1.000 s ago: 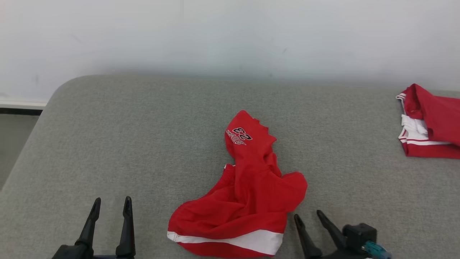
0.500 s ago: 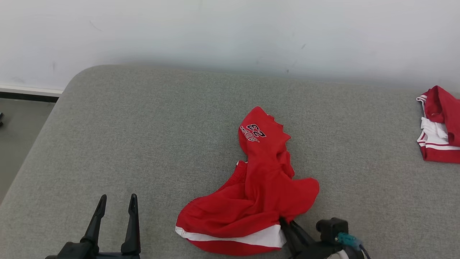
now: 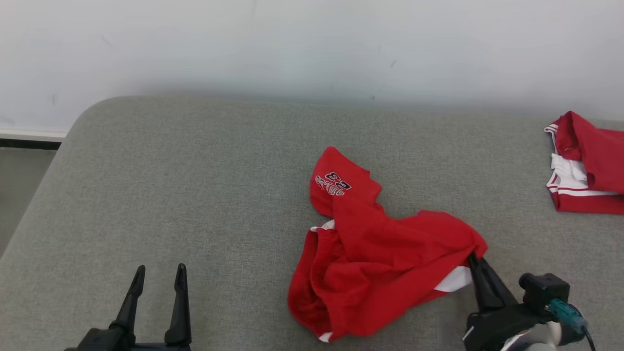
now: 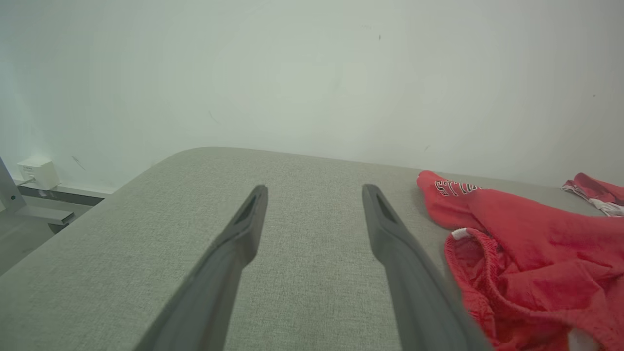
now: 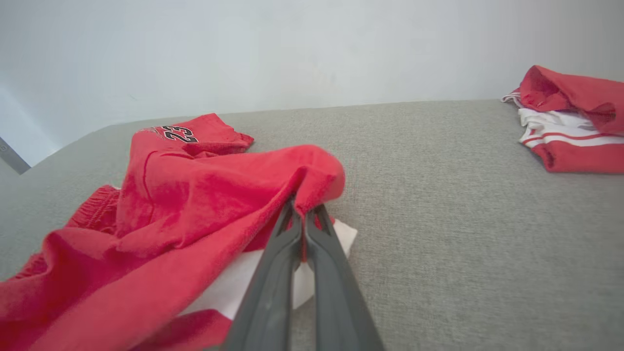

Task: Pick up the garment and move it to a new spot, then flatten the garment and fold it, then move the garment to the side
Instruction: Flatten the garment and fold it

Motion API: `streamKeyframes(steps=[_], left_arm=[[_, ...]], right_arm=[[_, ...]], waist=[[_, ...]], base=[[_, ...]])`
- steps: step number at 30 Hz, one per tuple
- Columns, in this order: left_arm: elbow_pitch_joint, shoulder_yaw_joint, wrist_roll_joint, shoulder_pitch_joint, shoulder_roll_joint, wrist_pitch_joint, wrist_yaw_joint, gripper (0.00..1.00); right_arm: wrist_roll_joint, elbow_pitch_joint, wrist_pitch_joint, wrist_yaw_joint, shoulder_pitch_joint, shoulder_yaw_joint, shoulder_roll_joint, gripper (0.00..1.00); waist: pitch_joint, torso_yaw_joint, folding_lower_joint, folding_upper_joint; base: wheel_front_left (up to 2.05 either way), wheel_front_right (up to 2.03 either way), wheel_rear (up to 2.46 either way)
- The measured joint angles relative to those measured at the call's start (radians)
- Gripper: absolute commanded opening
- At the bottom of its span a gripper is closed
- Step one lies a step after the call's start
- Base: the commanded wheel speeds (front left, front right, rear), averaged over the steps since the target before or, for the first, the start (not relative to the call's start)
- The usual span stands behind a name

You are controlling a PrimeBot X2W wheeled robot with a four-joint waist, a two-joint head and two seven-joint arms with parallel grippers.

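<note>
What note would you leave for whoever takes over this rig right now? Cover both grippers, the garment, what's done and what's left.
Left gripper: open, empty, over the cushion, left of the garment.
Right gripper: shut on the garment's right edge.
Garment: crumpled mid-cushion; a second garment lies far right.
Done: grasp.
Left: move, flatten, fold, set aside.

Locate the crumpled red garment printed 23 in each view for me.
Head view: red garment right of centre, low, its right end pinched by the right gripper.
Left wrist view: at the right edge, lower half.
Right wrist view: left half, reaching the middle.
Shared landmark: the second red-and-white garment, far right in every view.
</note>
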Motion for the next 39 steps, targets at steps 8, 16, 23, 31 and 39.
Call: streamKeyframes(steps=[8,16,23,31,39], left_arm=[[0.012,-0.028,-0.007,0.001,-0.007,0.000,0.000,1.00],[0.027,-0.058,-0.014,-0.005,-0.007,0.000,0.000,1.00],[0.039,-0.075,-0.019,-0.018,-0.007,0.000,0.000,1.00],[0.047,-0.070,-0.023,-0.016,-0.007,0.000,0.000,1.00],[0.042,-0.058,-0.023,-0.012,-0.005,0.000,0.000,1.00]], right_arm=[[-0.067,-0.050,0.016,0.000,0.014,-0.005,0.007,0.00],[-0.100,0.069,0.047,0.000,-0.127,0.108,0.074,0.00],[-0.075,0.237,0.031,0.000,-0.215,0.205,0.103,0.00],[-0.028,0.305,0.002,0.000,-0.247,0.238,0.111,1.00],[-0.015,0.024,0.000,0.000,-0.143,0.141,0.033,1.00]], waist=[[-0.012,0.008,0.0000,0.0000],[-0.011,0.047,0.0000,0.0000],[-0.007,0.073,0.0000,0.0000],[-0.019,0.063,0.0000,0.0000],[-0.027,0.015,0.0000,0.0000]], base=[[0.00,0.00,0.00],[0.00,0.00,0.00],[0.00,0.00,0.00],[0.00,0.00,0.00],[0.00,0.00,0.00]])
